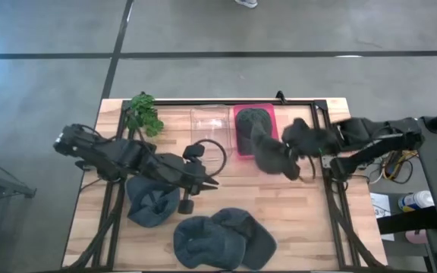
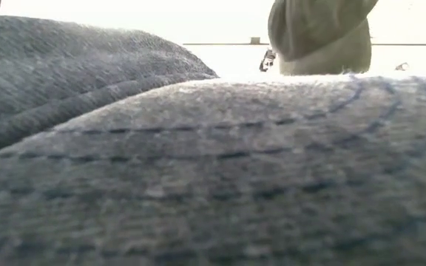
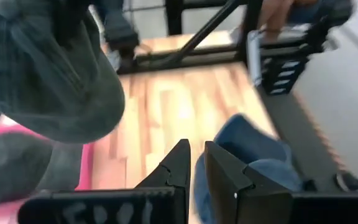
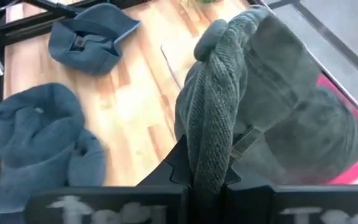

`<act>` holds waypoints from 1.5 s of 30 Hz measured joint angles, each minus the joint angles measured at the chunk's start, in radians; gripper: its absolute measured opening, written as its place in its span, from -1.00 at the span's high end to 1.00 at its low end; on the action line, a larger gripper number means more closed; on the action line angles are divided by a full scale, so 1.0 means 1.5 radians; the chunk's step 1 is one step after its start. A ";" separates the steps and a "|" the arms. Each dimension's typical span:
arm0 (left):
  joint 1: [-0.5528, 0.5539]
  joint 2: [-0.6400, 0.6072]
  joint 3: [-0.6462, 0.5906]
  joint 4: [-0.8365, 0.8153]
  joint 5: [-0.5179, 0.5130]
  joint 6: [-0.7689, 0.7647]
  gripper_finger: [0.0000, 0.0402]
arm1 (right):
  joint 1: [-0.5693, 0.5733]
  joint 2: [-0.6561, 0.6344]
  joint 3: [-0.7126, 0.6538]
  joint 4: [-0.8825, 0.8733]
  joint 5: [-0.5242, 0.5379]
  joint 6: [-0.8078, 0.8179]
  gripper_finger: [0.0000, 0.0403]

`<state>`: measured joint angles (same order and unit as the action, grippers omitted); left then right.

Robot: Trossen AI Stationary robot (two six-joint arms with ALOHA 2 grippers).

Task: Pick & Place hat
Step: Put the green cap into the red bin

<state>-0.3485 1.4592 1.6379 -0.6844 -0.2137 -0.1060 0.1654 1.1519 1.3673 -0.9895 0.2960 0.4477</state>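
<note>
A grey-green hat [image 1: 273, 155] hangs off the table by the near right corner of a pink tray [image 1: 237, 114], with my right gripper [image 1: 303, 145] shut on it. It also shows in the low view as the hat [image 2: 320, 29] hanging at the top. A second grey-green hat [image 1: 250, 123] lies in the tray. My left gripper [image 1: 203, 178] hovers at table centre, left of the held hat, its fingers [image 3: 180, 163] a narrow gap apart with nothing between them. My right gripper pinches a ribbed fold at the hat's edge [image 4: 209, 149] between its two fingers, next to the strap [image 4: 244, 140]. The fingers slant down from the table's right side. The hat is lifted clear and bunched, hanging beyond the fingers over the tray's near corner.
Blue hats lie on the wood: one [image 1: 150, 201] under my left arm and two more [image 1: 222, 239] at the near edge, close to the low camera [image 2: 213, 170]. A green plant [image 1: 144, 114] and a clear container [image 1: 209, 121] stand at the far edge.
</note>
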 joint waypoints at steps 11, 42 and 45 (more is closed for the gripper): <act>0.033 -0.042 -0.178 0.107 -0.095 -0.006 0.79 | -0.316 0.049 -0.058 0.090 -0.221 -0.288 0.96; 0.169 -0.057 -0.223 0.183 -0.062 0.030 0.79 | -0.474 0.178 -0.072 0.070 -0.495 -0.465 0.96; 0.171 -0.057 -0.223 0.183 -0.062 0.030 0.79 | -0.490 0.200 -0.098 0.104 -0.497 -0.475 0.96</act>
<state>-0.0913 1.3731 1.3037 -0.4107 -0.3070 -0.0608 -0.5690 1.4526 1.2206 -0.8334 -0.4494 -0.2641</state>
